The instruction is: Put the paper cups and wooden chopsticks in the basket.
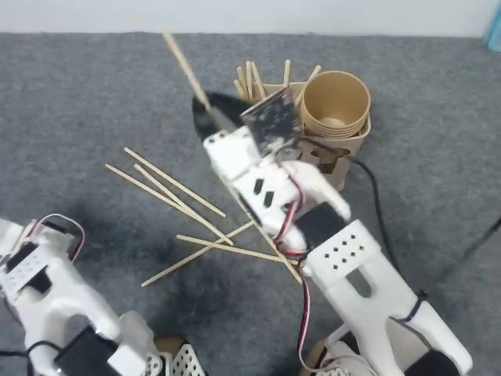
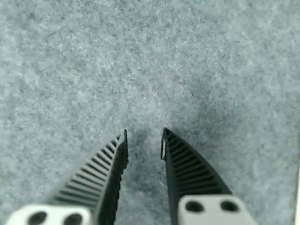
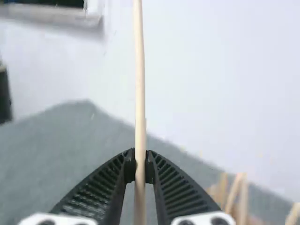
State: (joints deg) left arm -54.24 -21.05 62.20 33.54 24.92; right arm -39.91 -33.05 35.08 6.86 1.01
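Right tool (image 3: 139, 161) clamps one wooden chopstick (image 3: 138, 70); swung to the basket (image 1: 344, 149) at 3 o'clock, it may pivot loose. Left tool (image 2: 144, 140) parted, empty.

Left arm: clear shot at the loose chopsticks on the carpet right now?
Probably yes. The left hand is open and empty, the loose chopsticks lie bare on its side; the right hand is up by the basket gripping one chopstick.

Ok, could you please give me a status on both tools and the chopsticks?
Right tool shut on one chopstick, raised near the basket. Left tool open over carpet. Several chopsticks loose on carpet. Cups already in basket.
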